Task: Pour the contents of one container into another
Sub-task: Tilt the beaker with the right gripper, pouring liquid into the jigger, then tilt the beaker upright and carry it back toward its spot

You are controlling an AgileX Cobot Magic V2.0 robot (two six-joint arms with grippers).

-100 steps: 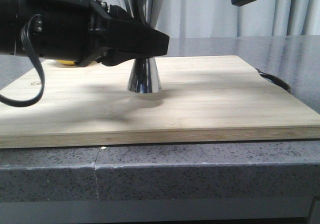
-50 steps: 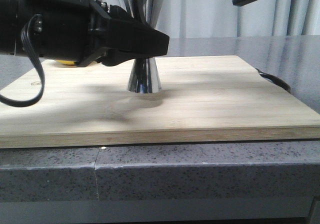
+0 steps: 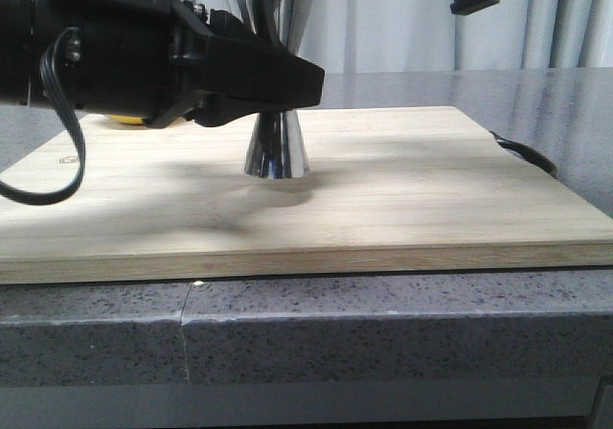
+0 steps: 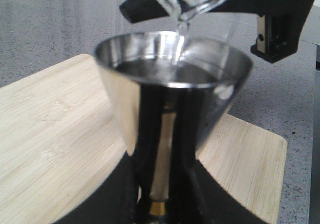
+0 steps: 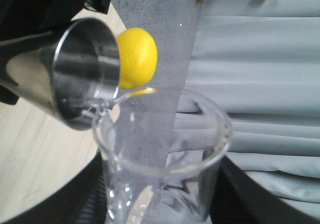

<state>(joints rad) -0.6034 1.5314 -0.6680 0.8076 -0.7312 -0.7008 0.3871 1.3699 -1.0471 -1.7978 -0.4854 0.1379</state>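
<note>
The steel jigger (image 4: 172, 84) is held upright just above the bamboo board (image 3: 402, 190), its foot (image 3: 276, 153) showing below my left arm. My left gripper (image 4: 160, 196) is shut on its narrow gold-banded waist (image 4: 159, 208). Liquid lies inside its upper cup. The clear glass beaker (image 5: 162, 149) is tipped above it, with my right gripper (image 5: 162, 206) shut on its body. The beaker's pour lip (image 5: 102, 104) rests at the jigger's rim (image 5: 107, 66). A thin clear stream (image 4: 180, 28) runs from the lip into the cup. In the front view the beaker cannot be made out.
A yellow lemon (image 5: 136, 58) lies on the board beyond the jigger, and a sliver of it (image 3: 124, 120) shows under my left arm. The board has a black strap (image 3: 525, 151) at its right end. It sits on a grey stone counter (image 3: 383, 324), with curtains behind.
The black part of my right arm at the top of the front view has shifted slightly to the right. The left arm and the jigger have not moved.
</note>
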